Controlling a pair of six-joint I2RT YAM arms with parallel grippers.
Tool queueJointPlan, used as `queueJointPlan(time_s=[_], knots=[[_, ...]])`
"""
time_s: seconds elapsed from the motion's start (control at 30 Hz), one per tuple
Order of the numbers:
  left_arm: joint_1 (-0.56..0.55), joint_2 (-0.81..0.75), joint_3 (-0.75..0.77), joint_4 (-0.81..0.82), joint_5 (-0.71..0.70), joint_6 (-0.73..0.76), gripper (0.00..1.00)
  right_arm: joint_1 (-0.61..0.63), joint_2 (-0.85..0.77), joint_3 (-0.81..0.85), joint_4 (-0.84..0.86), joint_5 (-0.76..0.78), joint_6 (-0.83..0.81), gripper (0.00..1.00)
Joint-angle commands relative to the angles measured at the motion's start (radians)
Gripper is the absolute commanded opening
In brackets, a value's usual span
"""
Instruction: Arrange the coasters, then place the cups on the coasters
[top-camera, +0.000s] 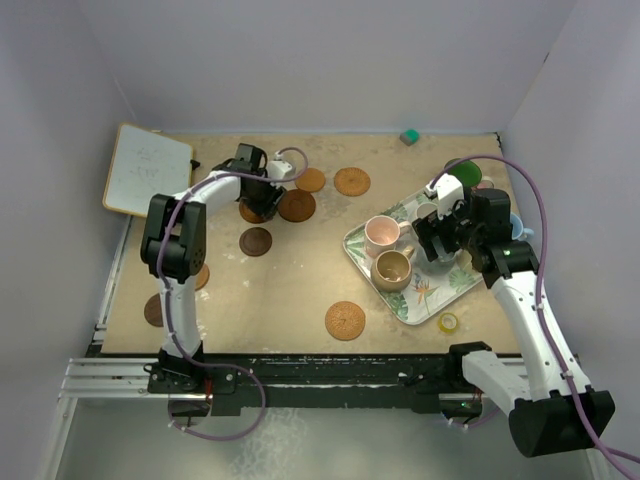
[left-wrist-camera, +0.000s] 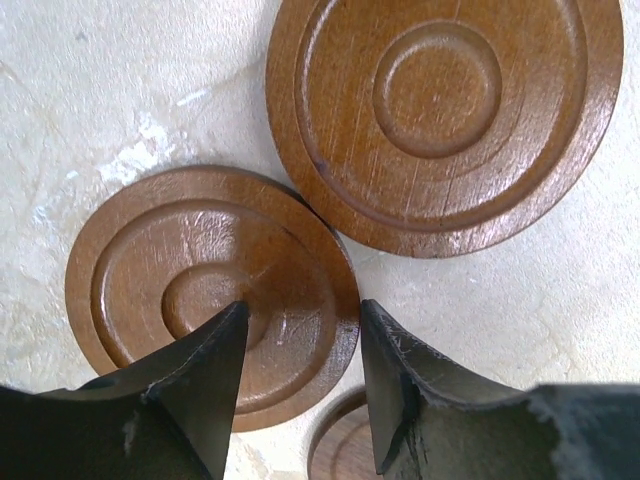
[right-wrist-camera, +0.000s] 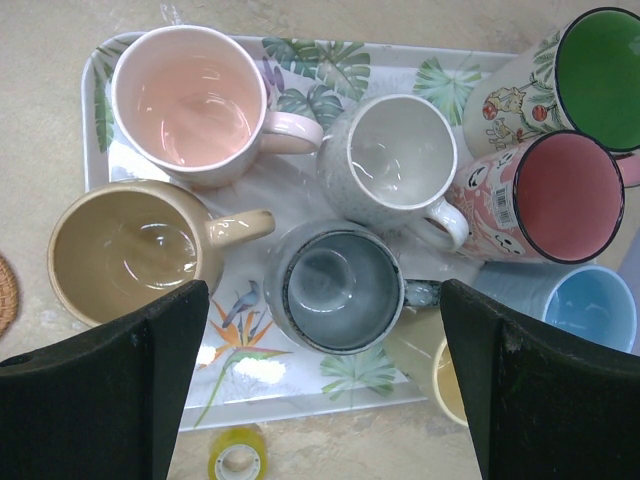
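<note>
Left wrist view shows the left gripper (left-wrist-camera: 302, 305) with jaws apart, gripping nothing, over a brown coaster (left-wrist-camera: 190, 260) well left of the tray (top-camera: 425, 292). The right gripper (right-wrist-camera: 322, 285) hangs wide open above the slate mug (right-wrist-camera: 345, 300) on the tray, beside the pink mug (right-wrist-camera: 190, 100) and tan mug (right-wrist-camera: 130, 250).

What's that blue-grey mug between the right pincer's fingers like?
The slate mug is glazed, speckled blue-grey ceramic, with its handle pointing right in the wrist view. It stands upright and empty on the leaf-patterned tray, beside the tan mug. The open right pincer hangs over it, a finger either side, no contact visible.
</note>
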Motion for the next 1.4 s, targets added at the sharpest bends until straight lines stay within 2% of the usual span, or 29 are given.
queueJointPlan(time_s=[0.0,0.37,0.6,1.03,1.37], knots=[[-0.003,0.053,0.053,-0.023,-0.007,0.041,0.45,0.006,0.000,0.029,0.018,0.000,-0.015,1.00],[0.015,0.156,0.185,-0.055,-0.014,0.069,0.38,0.005,0.007,0.027,0.019,0.005,-0.017,1.00],[0.017,0.215,0.276,-0.091,-0.015,0.071,0.38,0.005,0.010,0.027,0.018,0.007,-0.018,1.00],[-0.027,0.031,0.252,-0.050,0.009,0.000,0.52,0.005,0.011,0.027,0.017,0.004,-0.020,1.00],[-0.080,0.083,0.294,-0.065,0.020,0.000,0.55,0.005,0.002,0.029,0.015,-0.002,-0.020,1.00]])
